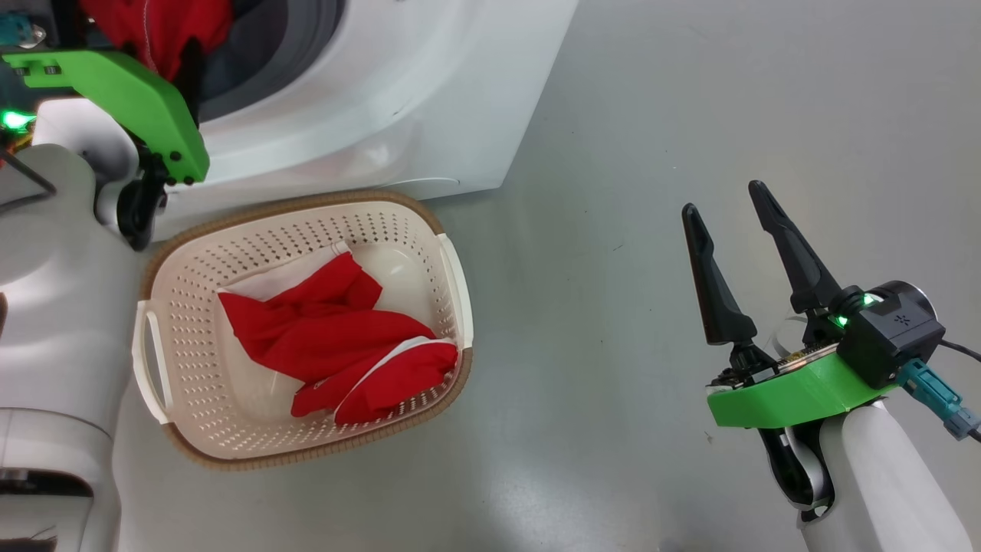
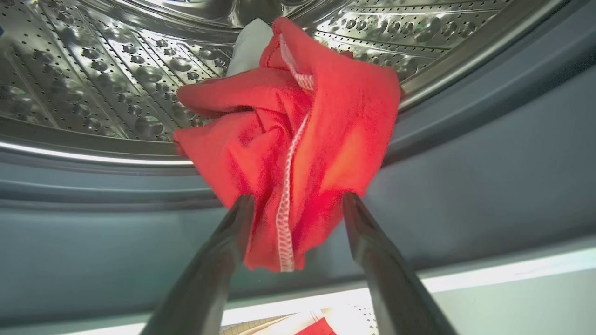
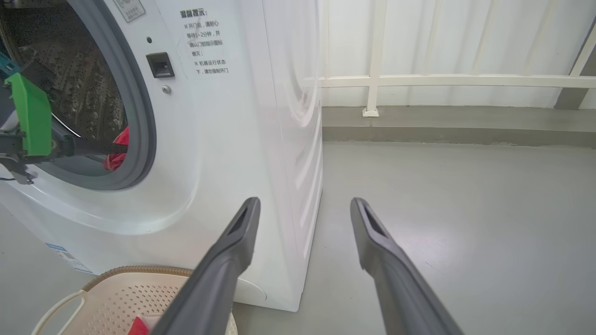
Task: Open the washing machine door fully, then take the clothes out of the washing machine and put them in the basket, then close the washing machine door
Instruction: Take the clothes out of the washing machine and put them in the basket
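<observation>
A red garment (image 2: 298,139) with white stitched trim hangs bunched at the mouth of the washing machine (image 1: 398,92), spilling from the perforated steel drum (image 2: 93,70) over the grey rubber ring (image 2: 465,186); a white cloth piece (image 2: 251,44) shows just behind its top edge, deeper in the drum. The left claw (image 2: 295,204) is at that opening, its two dark fingers spread wide with the lower part of the garment between their tips; whether either finger presses the fabric cannot be told. Below the machine's front, the basket (image 1: 191,253) stands on the grey floor (image 1: 690,92), touching or nearly touching the machine's base. In it lies more red clothing (image 1: 329,337), crumpled across the middle and against the wall on the robot's right, with a bit of white fabric (image 1: 260,285) at its upper edge. The right claw (image 1: 724,203) hangs well apart from the basket, above bare floor on the robot's right, fingers spread wide and holding nothing. A pale railing (image 3: 377,56) runs along the wall beyond the machine.
</observation>
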Robot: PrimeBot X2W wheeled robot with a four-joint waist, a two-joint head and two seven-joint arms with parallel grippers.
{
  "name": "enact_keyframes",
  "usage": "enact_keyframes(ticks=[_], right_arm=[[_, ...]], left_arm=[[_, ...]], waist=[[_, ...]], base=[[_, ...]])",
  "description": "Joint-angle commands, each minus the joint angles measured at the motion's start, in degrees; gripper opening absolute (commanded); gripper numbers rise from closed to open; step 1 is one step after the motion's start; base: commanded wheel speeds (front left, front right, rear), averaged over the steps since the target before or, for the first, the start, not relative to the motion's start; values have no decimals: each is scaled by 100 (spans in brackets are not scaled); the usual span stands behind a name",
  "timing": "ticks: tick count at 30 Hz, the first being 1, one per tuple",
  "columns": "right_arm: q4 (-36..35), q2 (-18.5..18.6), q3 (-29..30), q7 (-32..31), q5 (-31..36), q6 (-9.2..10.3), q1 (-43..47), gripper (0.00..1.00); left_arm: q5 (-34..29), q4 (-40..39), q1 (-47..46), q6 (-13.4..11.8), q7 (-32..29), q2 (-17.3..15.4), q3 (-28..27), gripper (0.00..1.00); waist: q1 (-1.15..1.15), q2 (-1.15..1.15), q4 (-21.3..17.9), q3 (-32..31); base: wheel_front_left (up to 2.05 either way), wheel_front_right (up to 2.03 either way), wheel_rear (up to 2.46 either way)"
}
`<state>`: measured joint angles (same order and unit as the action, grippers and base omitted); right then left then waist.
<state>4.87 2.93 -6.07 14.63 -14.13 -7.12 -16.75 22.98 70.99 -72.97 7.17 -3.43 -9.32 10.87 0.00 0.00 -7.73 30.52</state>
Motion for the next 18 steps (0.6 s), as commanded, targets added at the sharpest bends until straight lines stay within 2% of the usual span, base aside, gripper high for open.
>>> enact_keyframes(ticks=[1,13,14,15,16,17,18], right_arm=[[-140,-5,-93,37,-37,-36,45,100],[-176,-5,-103,37,-74,-36,79,100],[-179,-5,-109,37,-81,-36,82,100],[-179,-5,-115,37,-90,-36,81,100],[-178,-5,-120,37,-98,-36,76,100],[-176,-5,-124,37,-106,-36,72,100],[-174,-5,-128,37,-113,-36,69,100]], left_arm=[[58,-63,-86,31,-31,-225,-30,100],[246,93,-44,31,-127,-350,193,100],[241,107,-45,31,-113,-365,207,96],[236,119,-48,31,-96,-379,221,63],[222,130,-52,26,-73,-389,241,25],[206,138,-57,21,-41,-395,264,0],[179,148,-59,13,-23,-397,299,0]], waist=[[0,0,-6,1],[0,0,-78,27],[0,0,-86,37],[0,0,-93,48],[0,0,-99,59],[0,0,-104,68],[0,0,-106,76]], base=[[0,0,0],[0,0,0],[0,0,0],[0,0,0],[0,0,0],[0,0,0],[0,0,0]])
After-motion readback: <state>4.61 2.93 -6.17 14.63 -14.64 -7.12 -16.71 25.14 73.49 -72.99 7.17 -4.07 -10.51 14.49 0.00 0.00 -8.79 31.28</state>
